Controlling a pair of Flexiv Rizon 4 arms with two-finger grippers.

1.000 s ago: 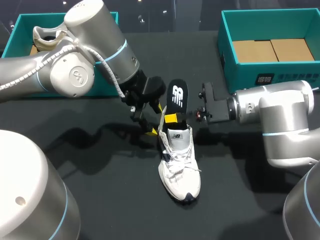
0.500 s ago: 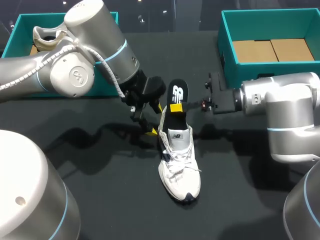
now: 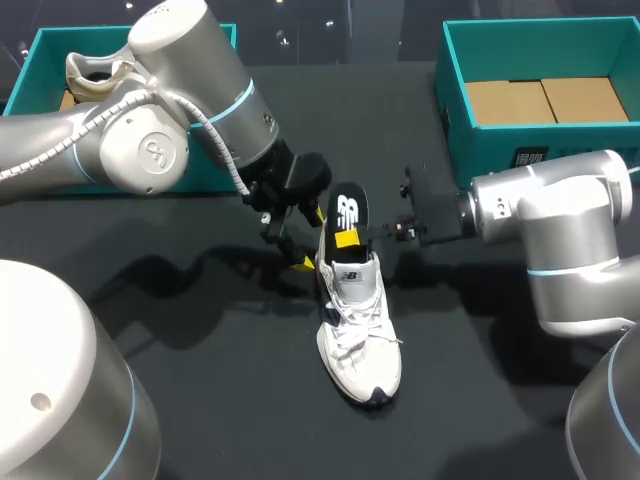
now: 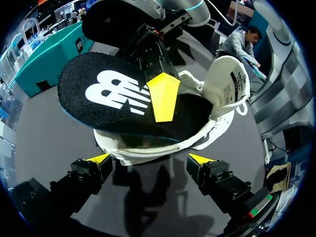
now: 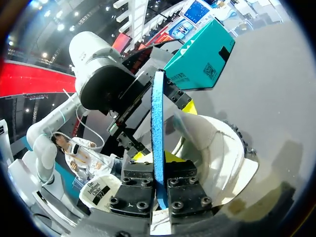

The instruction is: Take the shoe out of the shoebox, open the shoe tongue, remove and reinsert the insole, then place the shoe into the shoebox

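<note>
Right hand (image 3: pixel 346 238): clamped on the insole (image 3: pixel 347 205).
Insole: tilted, its lower end inside the shoe (image 3: pixel 358 335) at the heel opening.
Left hand (image 4: pixel 150 163): fingers apart, just beside the shoe's heel.
Shoe: upright on the bench (image 3: pixel 200 380).

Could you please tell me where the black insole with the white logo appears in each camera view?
Head view: the black insole with a white logo stands tilted in the white sneaker's heel opening, mid-table.
Left wrist view: the insole is ahead of the left gripper, over the sneaker's heel.
Right wrist view: edge-on, its blue rim between the right gripper's fingers.
Shared landmark: the white sneaker.
</note>
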